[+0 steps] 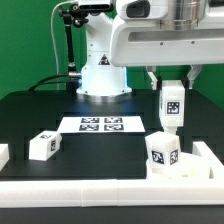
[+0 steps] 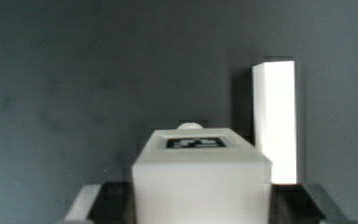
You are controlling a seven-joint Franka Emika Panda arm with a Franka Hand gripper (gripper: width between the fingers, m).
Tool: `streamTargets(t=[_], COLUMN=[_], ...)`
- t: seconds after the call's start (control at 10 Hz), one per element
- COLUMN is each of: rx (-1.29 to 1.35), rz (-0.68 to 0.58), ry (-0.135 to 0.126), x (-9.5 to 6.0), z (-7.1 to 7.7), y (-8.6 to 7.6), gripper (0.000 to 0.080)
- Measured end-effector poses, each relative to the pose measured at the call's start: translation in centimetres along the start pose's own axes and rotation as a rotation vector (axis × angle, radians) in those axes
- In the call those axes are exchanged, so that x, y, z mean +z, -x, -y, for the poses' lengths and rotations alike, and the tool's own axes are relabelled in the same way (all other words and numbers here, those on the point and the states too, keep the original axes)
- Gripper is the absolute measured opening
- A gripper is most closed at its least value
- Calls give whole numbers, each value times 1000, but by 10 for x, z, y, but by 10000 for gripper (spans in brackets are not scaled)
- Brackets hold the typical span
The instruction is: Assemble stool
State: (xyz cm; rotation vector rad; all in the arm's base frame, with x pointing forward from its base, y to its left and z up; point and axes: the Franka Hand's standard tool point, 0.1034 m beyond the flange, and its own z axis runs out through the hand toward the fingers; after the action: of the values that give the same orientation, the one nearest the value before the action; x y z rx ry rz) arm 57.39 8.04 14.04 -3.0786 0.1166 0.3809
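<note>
My gripper (image 1: 172, 90) is shut on a white stool leg (image 1: 172, 108) and holds it upright above the black table at the exterior view's right. In the wrist view the leg (image 2: 199, 165) fills the space between my fingers (image 2: 91, 200), its tag facing the camera. Below and in front of it, in the right front corner, sits a white tagged piece (image 1: 165, 150) that looks like the seat with a leg upright on it; I cannot tell the parts apart. Another leg (image 1: 42, 145) lies loose at the front left.
The marker board (image 1: 100, 124) lies flat mid-table before the robot base (image 1: 103, 75). Long white rim bars run along the front (image 1: 90, 190) and right (image 1: 212, 155) edges; one shows bright in the wrist view (image 2: 275, 120). A white part (image 1: 3, 155) pokes in at the left edge.
</note>
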Motion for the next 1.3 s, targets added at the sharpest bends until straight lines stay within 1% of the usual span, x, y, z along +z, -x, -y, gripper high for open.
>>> streamTargets(t=[0.2,0.4,0.5,0.7,1.1,1.3], rx=[-1,-25,-29,-34,-35,-40], rz=[1,-20,-25,-22,-24,-43], ry=[0,-1,-2,2,1,0], x=[0,-9,-9,-3,-2,-6], z=[1,17,21,23,23,28], y=[0,-17,-22,-24,-25,-41], gripper=[343,343,343,343,343,343])
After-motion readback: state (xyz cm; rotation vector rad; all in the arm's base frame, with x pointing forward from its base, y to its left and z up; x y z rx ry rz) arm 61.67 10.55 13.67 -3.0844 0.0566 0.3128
